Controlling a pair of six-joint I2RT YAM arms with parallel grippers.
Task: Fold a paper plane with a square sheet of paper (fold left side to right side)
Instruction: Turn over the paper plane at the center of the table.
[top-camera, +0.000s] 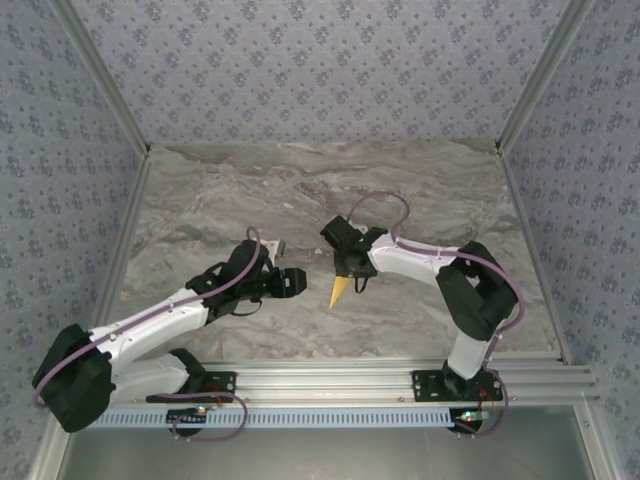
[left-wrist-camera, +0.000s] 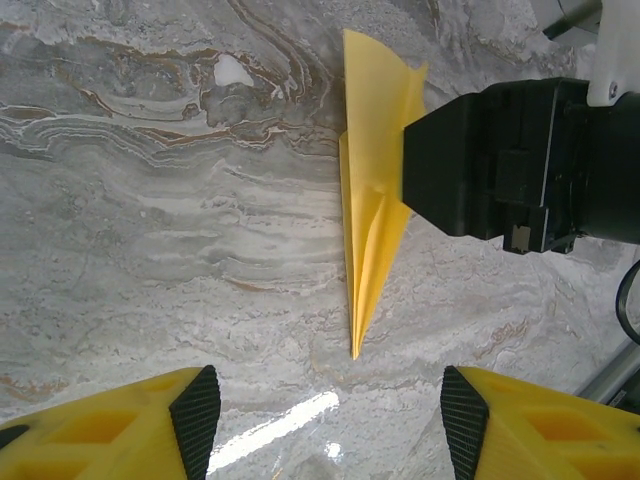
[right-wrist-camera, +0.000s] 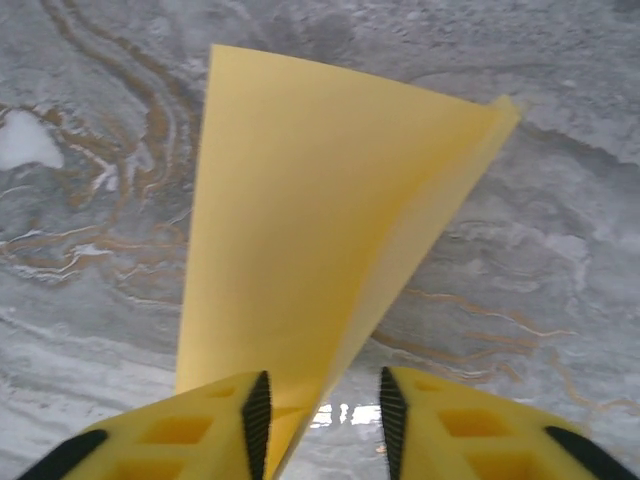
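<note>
Marbled tabletop (top-camera: 250, 190) lies under the paper plane (left-wrist-camera: 370, 200); right jaws straddle its wing, unclamped; left jaws gape.

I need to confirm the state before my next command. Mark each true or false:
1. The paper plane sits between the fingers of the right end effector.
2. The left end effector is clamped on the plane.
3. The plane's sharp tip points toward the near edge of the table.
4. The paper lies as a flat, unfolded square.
1. True. The paper plane runs between the fingers of the right end effector.
2. False. The left end effector is open with nothing between its fingers, and the plane lies ahead of it, apart.
3. True. The tip points toward the near edge of the table.
4. False. It is folded into a narrow dart with a centre crease.
</note>
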